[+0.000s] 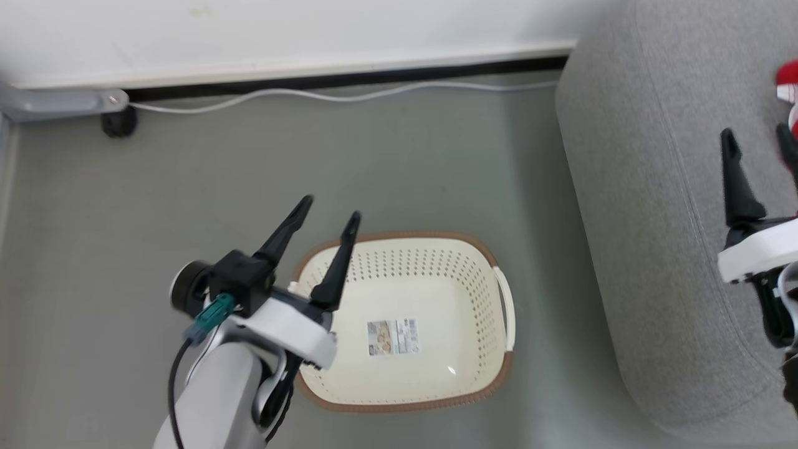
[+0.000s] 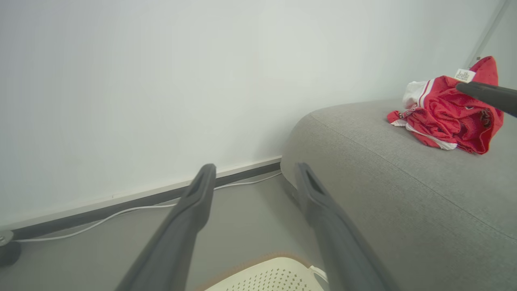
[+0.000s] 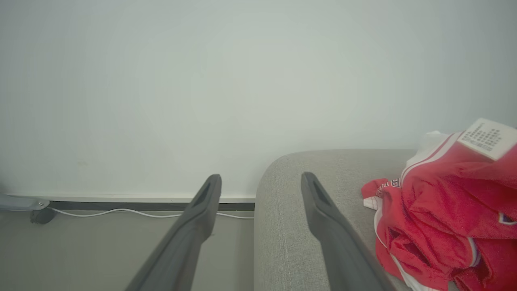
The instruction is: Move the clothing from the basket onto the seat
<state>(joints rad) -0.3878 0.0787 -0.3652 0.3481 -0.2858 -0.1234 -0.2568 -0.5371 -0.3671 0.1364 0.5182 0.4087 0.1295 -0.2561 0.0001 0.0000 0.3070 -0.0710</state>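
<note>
Glossy plastic basket (image 1: 474,274), matt cloth seat (image 1: 654,187), seemingly mesh clothing (image 3: 444,202).

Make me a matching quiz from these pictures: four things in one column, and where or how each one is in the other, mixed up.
1. clothing
2. basket
3. left hand
4. white cable

A. open, holding nothing
B. heaped on the seat
C. along the foot of the wall
D. empty, on the floor

Pairs: 1-B, 2-D, 3-A, 4-C

Sticker (image 1: 393,337) in basket (image 1: 475,293), clothing (image 3: 436,210) tag (image 3: 486,138): illegible
</note>
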